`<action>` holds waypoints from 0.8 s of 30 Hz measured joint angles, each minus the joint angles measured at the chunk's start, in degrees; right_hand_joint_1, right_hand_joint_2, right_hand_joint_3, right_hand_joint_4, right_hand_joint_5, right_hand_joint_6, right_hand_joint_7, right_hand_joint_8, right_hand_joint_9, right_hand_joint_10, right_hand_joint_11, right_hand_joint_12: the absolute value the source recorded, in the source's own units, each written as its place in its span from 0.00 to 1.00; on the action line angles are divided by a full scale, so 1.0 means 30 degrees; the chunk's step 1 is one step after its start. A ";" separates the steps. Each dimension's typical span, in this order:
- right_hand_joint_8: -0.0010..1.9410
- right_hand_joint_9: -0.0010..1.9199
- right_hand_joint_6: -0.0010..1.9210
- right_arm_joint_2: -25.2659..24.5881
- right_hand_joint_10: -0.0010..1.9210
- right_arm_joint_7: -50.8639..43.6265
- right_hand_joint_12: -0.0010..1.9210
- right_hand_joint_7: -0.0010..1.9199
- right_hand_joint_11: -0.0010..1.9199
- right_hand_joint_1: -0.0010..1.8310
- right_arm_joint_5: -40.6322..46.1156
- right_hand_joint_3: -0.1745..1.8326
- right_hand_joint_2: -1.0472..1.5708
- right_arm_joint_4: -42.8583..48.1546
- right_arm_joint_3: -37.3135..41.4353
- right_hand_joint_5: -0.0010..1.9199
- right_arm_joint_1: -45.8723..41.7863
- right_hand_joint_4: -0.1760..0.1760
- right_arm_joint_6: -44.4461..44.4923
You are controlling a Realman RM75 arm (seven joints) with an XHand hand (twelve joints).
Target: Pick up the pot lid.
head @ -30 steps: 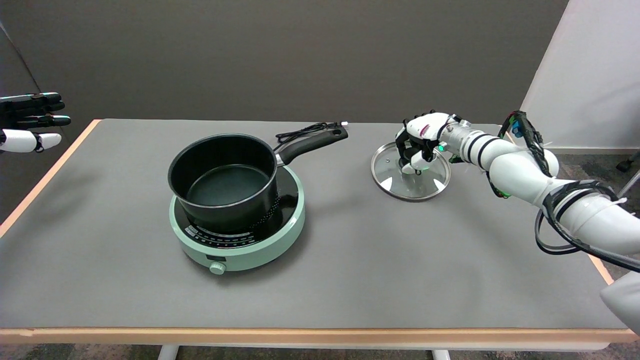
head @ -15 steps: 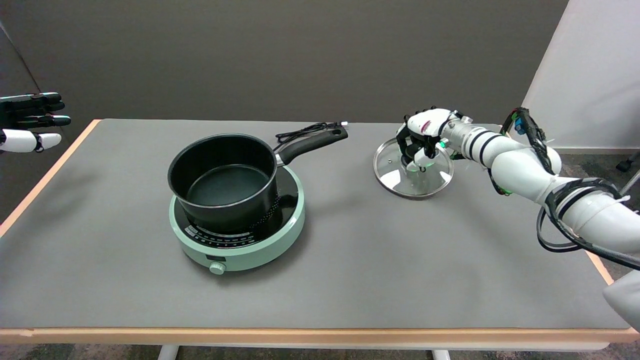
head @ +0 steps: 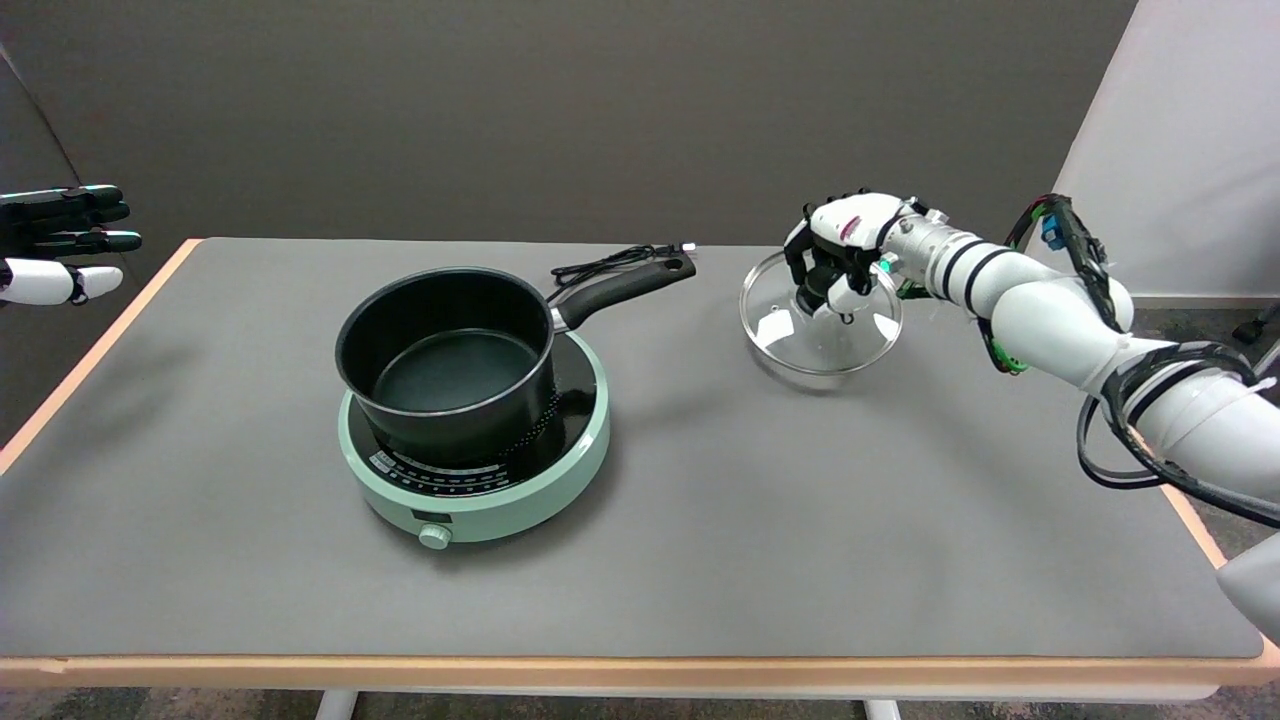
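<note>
The glass pot lid [head: 815,335] with a metal rim hangs a little above the table at the right rear, its shadow on the mat below it. My right hand [head: 838,255] grips the lid's knob from above, fingers curled around it so the knob itself is hidden. The right arm reaches in from the lower right. A black saucepan [head: 447,358] stands open on a mint-green hotplate [head: 478,470] left of centre, its handle pointing toward the lid.
The grey table [head: 700,540] has a wooden edge along the front and sides. A black power cord [head: 610,262] lies behind the saucepan's handle. The idle left hand [head: 55,245] hovers at the far left.
My right hand has risen and drawn slightly back with the lid, which has come off the table and now hangs in the air. The pan and hotplate have not moved.
</note>
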 measured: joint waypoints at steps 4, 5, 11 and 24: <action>0.60 0.46 0.57 0.0153 0.60 -0.0004 0.59 0.51 0.35 0.75 0.0340 0.37 0.72 0.0241 0.0055 0.39 0.0038 1.00 -0.0015; 0.60 0.46 0.57 0.0203 0.60 -0.0005 0.59 0.51 0.35 0.75 0.0418 0.37 0.72 0.0309 0.0077 0.39 0.0051 1.00 -0.0025; 0.63 0.46 0.57 0.0525 0.60 0.0004 0.58 0.49 0.35 0.75 0.0782 0.37 0.72 0.0724 0.0277 0.39 0.0073 1.00 -0.0153; 0.63 0.46 0.58 0.1611 0.61 0.0000 0.58 0.50 0.35 0.75 0.2247 0.38 0.72 0.2214 0.0963 0.39 0.0085 1.00 -0.0637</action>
